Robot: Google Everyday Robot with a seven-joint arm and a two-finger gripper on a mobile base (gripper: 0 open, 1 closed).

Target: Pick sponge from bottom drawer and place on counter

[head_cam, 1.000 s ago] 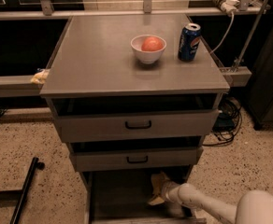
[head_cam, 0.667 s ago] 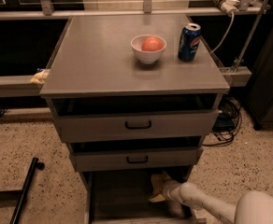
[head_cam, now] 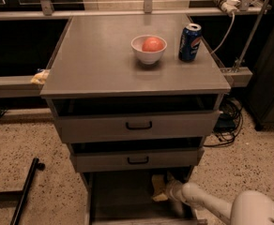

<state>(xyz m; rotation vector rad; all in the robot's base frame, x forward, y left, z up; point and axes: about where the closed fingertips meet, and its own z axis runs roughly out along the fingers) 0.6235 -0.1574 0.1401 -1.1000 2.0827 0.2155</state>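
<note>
Sponge: not made out; the gripper's own pale-yellow fingers are low in the right half of the open bottom drawer [head_cam: 118,196], partly hidden under the drawer front above it.
Gripper: the gripper [head_cam: 171,190] is inside the bottom drawer at its right side, with no sponge seen beside its fingers, on a white arm that reaches in from outside the drawer's right front corner.
Jaws: open, not yet closed on the sponge.
Step in hand: by the look of it, the grasp down in the bottom drawer; the sponge is not yet lifted.
Next move: likely a firm hold, then a draw outward from the bottom drawer before any rise, since the two handled drawers [head_cam: 138,125] overhang it.
Destination: the grey tabletop [head_cam: 95,64] sits directly above the bottom drawer, with broad bare metal on its left.
Also up there: a white bowl [head_cam: 148,50] holding something orange-red, and a blue can [head_cam: 190,42], both toward the side over the bottom drawer's right edge.
</note>
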